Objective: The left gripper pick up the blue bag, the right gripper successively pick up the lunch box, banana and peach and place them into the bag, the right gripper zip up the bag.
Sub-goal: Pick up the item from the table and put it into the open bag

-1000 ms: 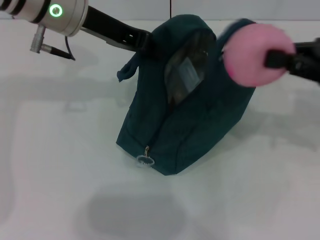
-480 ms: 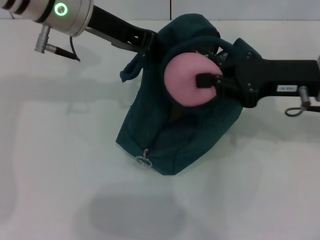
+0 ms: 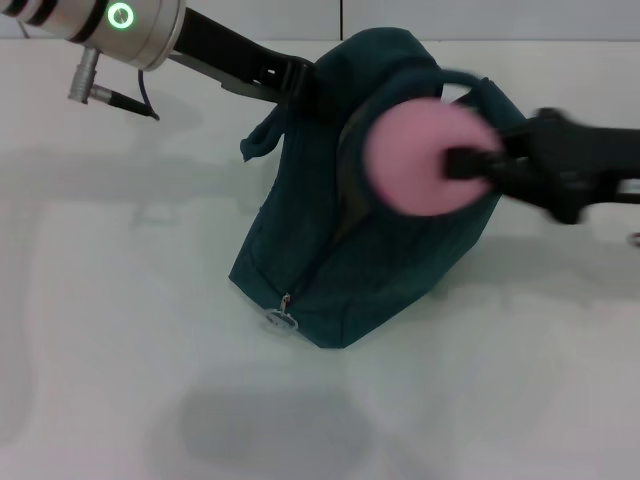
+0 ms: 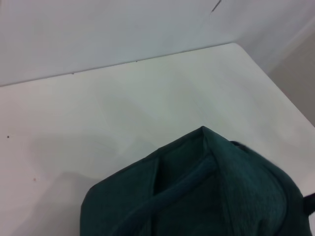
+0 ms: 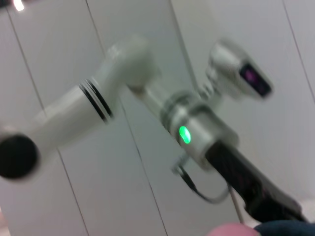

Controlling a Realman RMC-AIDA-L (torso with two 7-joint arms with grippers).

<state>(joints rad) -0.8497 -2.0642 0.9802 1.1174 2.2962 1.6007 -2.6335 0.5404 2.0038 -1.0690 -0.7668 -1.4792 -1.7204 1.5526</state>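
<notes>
We record a left arm (image 3: 120, 25) in silver-white casing with black rings, a green ring light, a metal plug with black cable, a black forearm, and a matte black right end effector (image 3: 470, 163).

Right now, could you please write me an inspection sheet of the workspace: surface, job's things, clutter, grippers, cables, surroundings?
Surface: white table, pale and bare where visible.
Job's things: blue bag stands upright, mouth open, zipper pull at its lower end; peach held at the opening. Lunch box and banana: not seen.
Clutter: nothing seen.
Grippers: right gripper shut on the peach; left gripper at the bag's top, far side.
Cables: a thin dark cable by the left arm's connector.
Surroundings: white wall panels behind; table edge visible.
</notes>
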